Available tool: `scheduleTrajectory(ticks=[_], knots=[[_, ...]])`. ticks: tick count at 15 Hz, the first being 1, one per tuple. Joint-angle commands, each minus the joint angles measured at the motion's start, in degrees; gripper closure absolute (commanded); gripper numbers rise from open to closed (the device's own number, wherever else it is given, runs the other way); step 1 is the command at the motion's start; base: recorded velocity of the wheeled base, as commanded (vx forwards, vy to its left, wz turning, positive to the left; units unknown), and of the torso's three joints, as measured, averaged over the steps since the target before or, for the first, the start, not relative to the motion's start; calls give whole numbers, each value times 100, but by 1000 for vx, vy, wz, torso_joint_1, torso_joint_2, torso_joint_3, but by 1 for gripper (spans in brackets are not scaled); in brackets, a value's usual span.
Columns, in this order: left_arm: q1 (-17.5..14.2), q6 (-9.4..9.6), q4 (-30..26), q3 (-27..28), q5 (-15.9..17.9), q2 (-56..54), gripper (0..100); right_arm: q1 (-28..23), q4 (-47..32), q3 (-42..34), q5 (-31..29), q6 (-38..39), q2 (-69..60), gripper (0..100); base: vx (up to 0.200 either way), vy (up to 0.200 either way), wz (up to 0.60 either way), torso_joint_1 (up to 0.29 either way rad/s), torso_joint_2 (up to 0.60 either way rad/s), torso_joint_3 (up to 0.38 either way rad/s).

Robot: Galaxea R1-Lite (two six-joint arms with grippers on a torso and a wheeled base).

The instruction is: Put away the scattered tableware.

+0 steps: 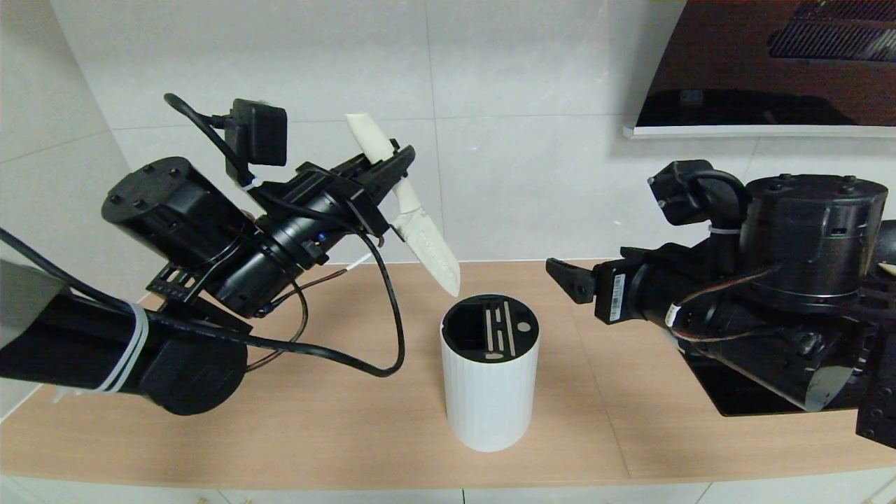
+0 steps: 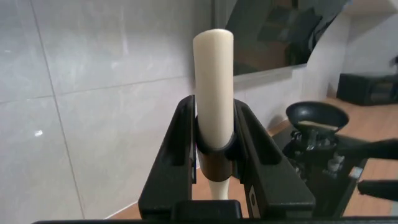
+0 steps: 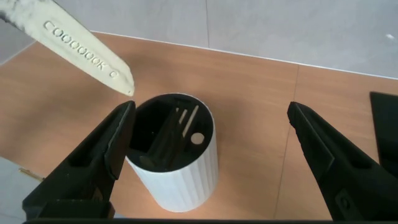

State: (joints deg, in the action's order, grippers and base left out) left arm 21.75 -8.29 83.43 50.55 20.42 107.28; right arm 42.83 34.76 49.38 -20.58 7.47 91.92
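A cream-white knife (image 1: pixel 420 224) hangs tilted in the air, blade tip down, just above the left rim of a white ribbed cylindrical holder (image 1: pixel 490 392). My left gripper (image 1: pixel 392 175) is shut on the knife's handle (image 2: pixel 213 93). The holder's black slotted top (image 3: pixel 171 134) lies below the blade (image 3: pixel 81 50). My right gripper (image 3: pixel 208 143) stands open to the right of the holder, level with its top, with nothing between its fingers (image 1: pixel 570 280).
The holder stands on a light wooden counter (image 1: pixel 350 427) against a white tiled wall. A black cooktop (image 1: pixel 735 395) lies at the right under my right arm, and a dark range hood (image 1: pixel 770 70) hangs above. A black pan (image 2: pixel 317 115) sits farther off.
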Motion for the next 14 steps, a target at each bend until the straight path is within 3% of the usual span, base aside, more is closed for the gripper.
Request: scheduleTrajectory(ticks=[1,3,7,10,14], knots=[[14,143,-11,-28,-3,56,100,-2,5,1,-8,0,46,0,0,0,0,0,0,0],[137,451,-38,-239,6,100,100,-2,5,1,-8,0,46,0,0,0,0,0,0,0],[523,539,-29,-494,6,180,100,-2,5,-8,-8,-9,37,0,0,0,0,0,0,0],[523,715,-38,-573,6,259,100,-2,5,-8,-8,-9,37,0,0,0,0,0,0,0],[541,732,-46,-599,-29,355,100,-2,5,-8,-16,-9,28,0,0,0,0,0,0,0]])
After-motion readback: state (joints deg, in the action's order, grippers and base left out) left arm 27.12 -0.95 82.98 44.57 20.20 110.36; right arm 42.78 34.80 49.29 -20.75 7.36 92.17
